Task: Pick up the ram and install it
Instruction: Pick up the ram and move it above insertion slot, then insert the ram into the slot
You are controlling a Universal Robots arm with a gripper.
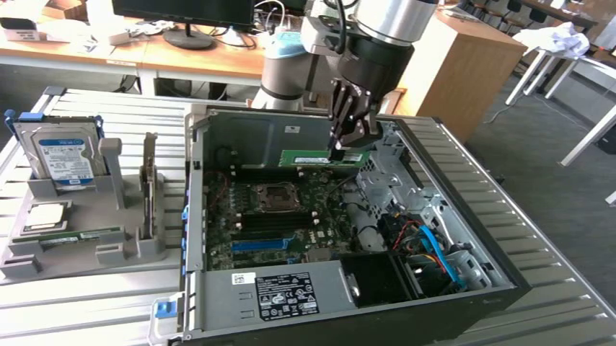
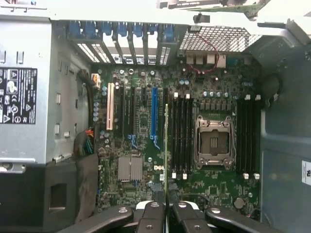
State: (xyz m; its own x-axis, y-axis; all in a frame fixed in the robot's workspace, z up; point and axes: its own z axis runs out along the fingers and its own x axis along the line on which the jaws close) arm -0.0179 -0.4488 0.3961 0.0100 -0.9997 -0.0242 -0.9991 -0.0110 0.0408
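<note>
I see the open grey metal computer case point(image 1: 250, 133) with its green motherboard point(image 1: 245, 216) lying flat inside. My black two-finger gripper point(image 1: 339, 150) is clamped narrowly on the long thin green ram stick point(image 1: 313, 158). The stick is held on edge above the board, its long axis parallel to the black memory slots point(image 2: 181, 136).

An open computer case point(image 1: 260, 133) lies on a slatted metal desk point(image 1: 86, 306). Inside sits a green motherboard point(image 1: 288, 220) with an empty processor socket point(image 2: 213, 143), a blue slot point(image 2: 154, 114) and a labelled grey power supply point(image 1: 284, 292). On the exterior view's left, beside the case, a grey holder point(image 1: 68, 263) carries an upright hard drive point(image 1: 60, 155), a square silver chip point(image 1: 46, 216) and a dark card point(image 1: 149, 180) standing on edge.
</note>
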